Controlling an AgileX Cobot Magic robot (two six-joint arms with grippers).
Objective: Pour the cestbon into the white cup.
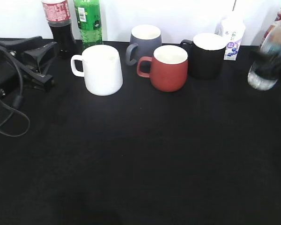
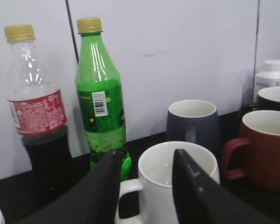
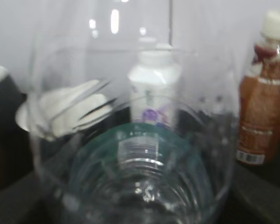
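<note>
- Exterior view: black table point(image 1: 140, 159) against a white wall. Along the back edge, left to right, sit a cola bottle point(image 1: 58, 26), a green soda bottle point(image 1: 88, 21), the white cup point(image 1: 102, 69) just in front of them, a grey mug point(image 1: 144, 41), a red mug point(image 1: 168, 67), a black mug point(image 1: 206, 54) and a small white bottle point(image 1: 232, 37). The mugs look empty. The cestbon point(image 1: 270, 58) is blurry at the right edge, tilted and seemingly off the table. The left arm's gripper point(image 1: 37, 61) hovers raised near the back-left corner.
- Left wrist view: the left gripper point(image 2: 147, 186) has its jaws partly open, empty, with the white cup framed between them.
- Right wrist view: the cestbon fills the frame right up against the lens, water in it. The right gripper is holding it. A brown drink bottle point(image 3: 263, 107) stands behind, on the right.
</note>
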